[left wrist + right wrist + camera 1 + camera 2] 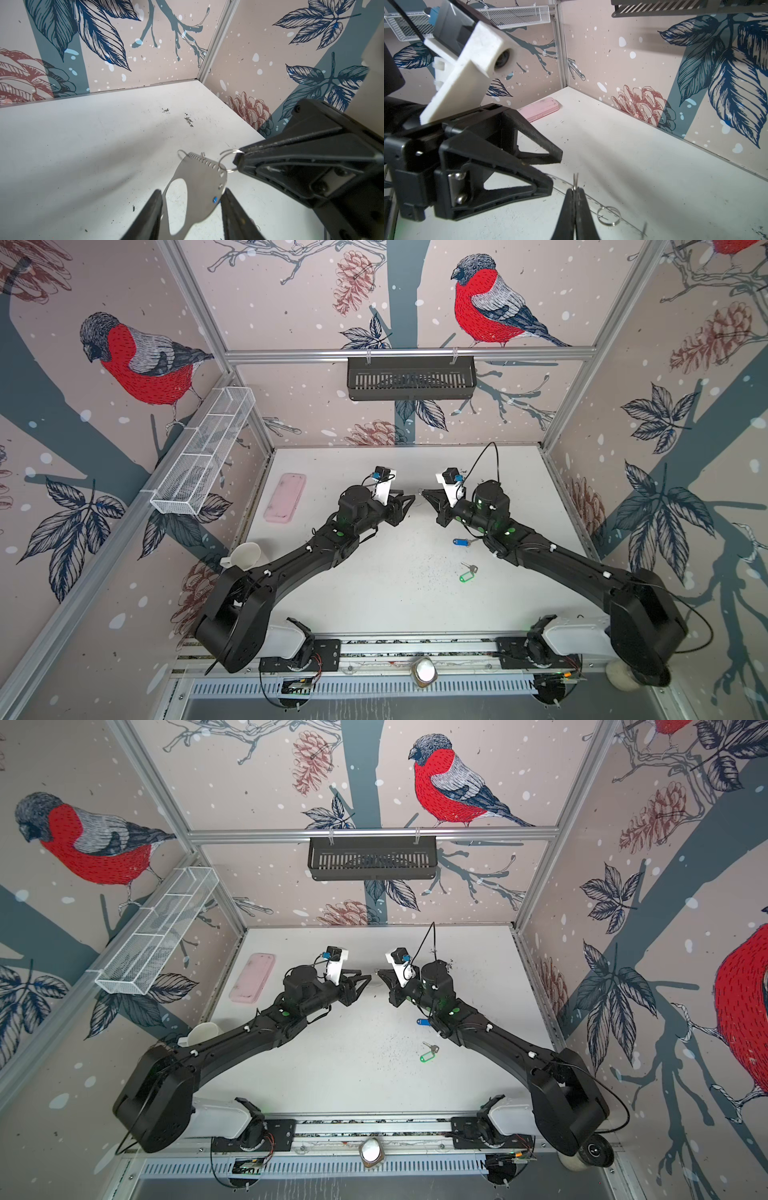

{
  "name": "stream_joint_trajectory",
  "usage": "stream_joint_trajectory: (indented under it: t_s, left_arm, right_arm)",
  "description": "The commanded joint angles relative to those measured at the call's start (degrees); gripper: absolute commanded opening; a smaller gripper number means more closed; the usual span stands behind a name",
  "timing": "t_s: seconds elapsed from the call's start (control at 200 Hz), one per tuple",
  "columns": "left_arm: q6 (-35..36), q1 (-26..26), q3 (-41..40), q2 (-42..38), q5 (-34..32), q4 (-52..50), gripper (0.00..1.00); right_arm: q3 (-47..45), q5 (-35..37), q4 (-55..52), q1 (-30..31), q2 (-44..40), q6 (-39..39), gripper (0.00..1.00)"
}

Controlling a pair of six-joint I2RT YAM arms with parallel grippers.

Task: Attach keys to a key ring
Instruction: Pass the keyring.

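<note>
The key ring (199, 176), a thin grey plate with an oval cutout and a row of small holes, hangs above the table between both grippers. My left gripper (192, 191) is closing on the plate. My right gripper (575, 188) is shut on a wire ring (575, 180) at the plate's holed edge. A second wire ring (609, 215) hangs farther along that edge. Both keys lie on the table near the right arm, one with a blue tag (461, 542) and one with a green tag (467, 572). In both top views the gripper tips (409, 499) (380, 974) almost meet mid-table.
A pink oblong case (286, 497) lies at the table's left. A white mug (245, 556) sits by the left arm. A white wire basket (203, 452) hangs on the left wall and a black basket (411, 377) on the back rail. Dark specks dot the table (395, 593).
</note>
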Motion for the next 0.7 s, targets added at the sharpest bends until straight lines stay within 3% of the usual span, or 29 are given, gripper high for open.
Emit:
stream_joint_trajectory:
  t_s: [0.0,0.375,0.695]
  left_arm:
    - [-0.47,-0.17,0.36,0.28,0.83,3.27,0.4]
    - [-1.24,-0.27,-0.65,-0.47,1.92,7.17,0.15]
    - [-1.65,-0.35,-2.35,-1.79,4.15,11.0,0.03]
  right_arm:
    - [0.08,-0.44,3.66,-0.02,-0.36,1.37,0.0]
    - [0.22,-0.36,4.19,0.0,-0.14,2.18,0.0]
    - [0.37,0.51,3.96,-0.02,0.02,2.63,0.0]
